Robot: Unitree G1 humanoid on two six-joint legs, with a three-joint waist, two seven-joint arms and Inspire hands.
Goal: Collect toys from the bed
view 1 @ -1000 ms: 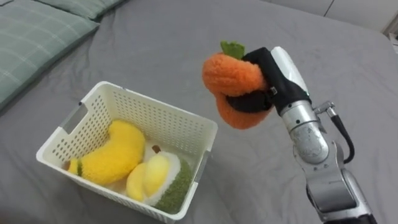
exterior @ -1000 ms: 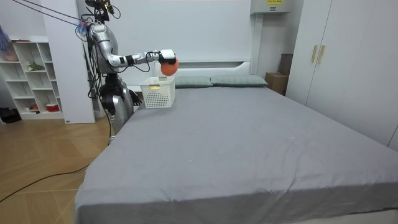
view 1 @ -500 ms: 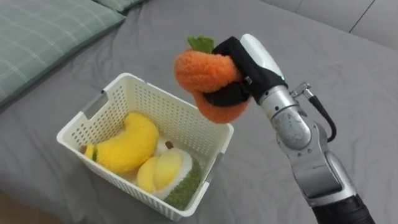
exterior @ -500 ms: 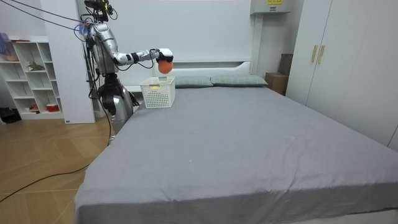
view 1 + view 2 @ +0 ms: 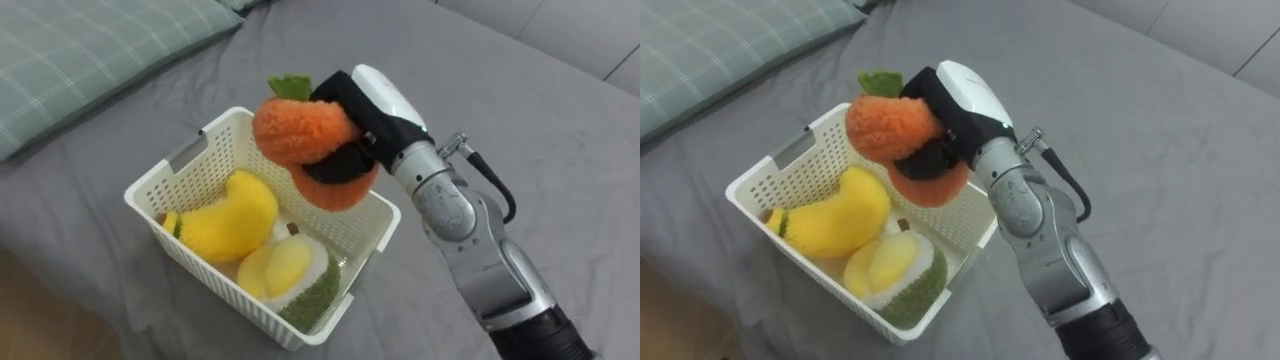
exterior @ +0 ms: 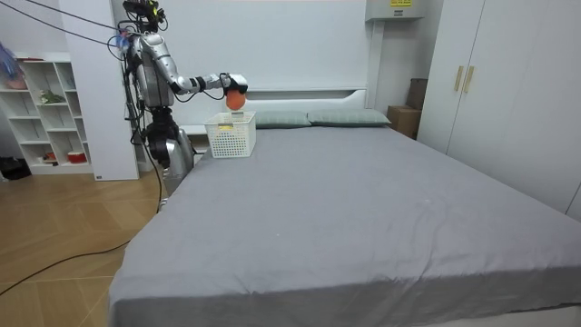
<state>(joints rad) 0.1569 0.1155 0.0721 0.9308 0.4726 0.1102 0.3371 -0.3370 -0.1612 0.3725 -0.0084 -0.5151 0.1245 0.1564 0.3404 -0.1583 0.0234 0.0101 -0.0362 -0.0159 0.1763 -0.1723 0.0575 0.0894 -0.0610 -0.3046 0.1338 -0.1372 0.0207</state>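
My right hand [image 5: 370, 105] [image 5: 950, 100] is shut on an orange plush toy with a green leaf [image 5: 300, 135] [image 5: 890, 130] and holds it in the air above the far right part of a white slotted basket [image 5: 175, 165] [image 5: 765, 170]. The basket stands on the grey bed [image 5: 520, 120] and holds a yellow plush banana [image 5: 225, 215] [image 5: 830, 220] and a yellow-green plush durian [image 5: 290, 275] [image 5: 890, 275]. In the room view I stand at the bed's head corner, arm stretched over the basket [image 6: 231, 136] with the orange toy [image 6: 234, 99].
A green checked pillow [image 5: 80, 50] lies left of the basket, near the bed's head. The bed's near edge runs just below the basket at lower left. Open grey sheet spreads to the right. A white shelf unit [image 6: 41, 118] stands behind me.
My right hand has carried the orange toy leftward, from beside the basket's right rim to above the basket. The head camera has shifted too.
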